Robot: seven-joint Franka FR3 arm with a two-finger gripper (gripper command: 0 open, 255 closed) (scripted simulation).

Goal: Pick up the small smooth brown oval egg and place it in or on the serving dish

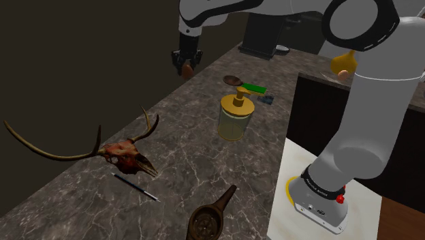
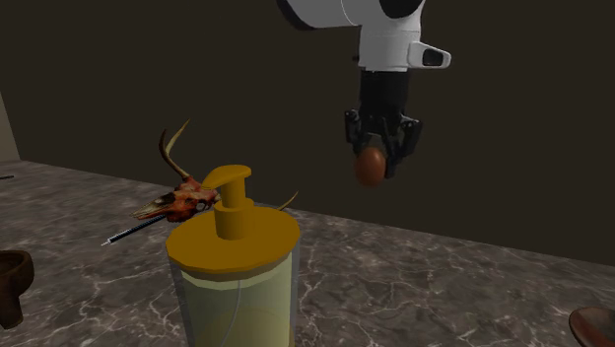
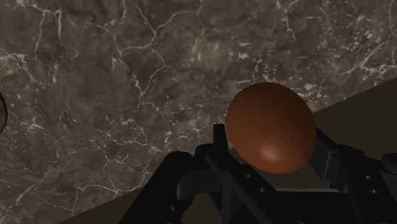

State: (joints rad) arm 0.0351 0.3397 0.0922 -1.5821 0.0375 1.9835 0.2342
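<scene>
My gripper [image 2: 374, 156] hangs high above the dark marble counter [image 1: 191, 157], shut on a smooth brown egg [image 2: 371, 169]. The wrist view has the egg [image 3: 270, 127] clasped between the black fingers [image 3: 331, 159], over the counter's edge. In the shoulder view the gripper [image 1: 186, 67] is near the counter's far left edge. A small shallow brown dish [image 1: 233, 80] lies on the counter to its right, also low at the second exterior view's right [image 2: 596, 325]. A brown bowl with a long handle [image 1: 208, 217] sits at the near end.
A yellow-capped soap dispenser [image 1: 235, 117] stands mid-counter. An antlered skull [image 1: 126, 153] and a dark pen [image 1: 135, 186] lie toward the near left. A green flat item [image 1: 254, 87] and a small dark piece [image 1: 267, 99] sit by the small dish. A black appliance [image 1: 262, 34] stands at the back.
</scene>
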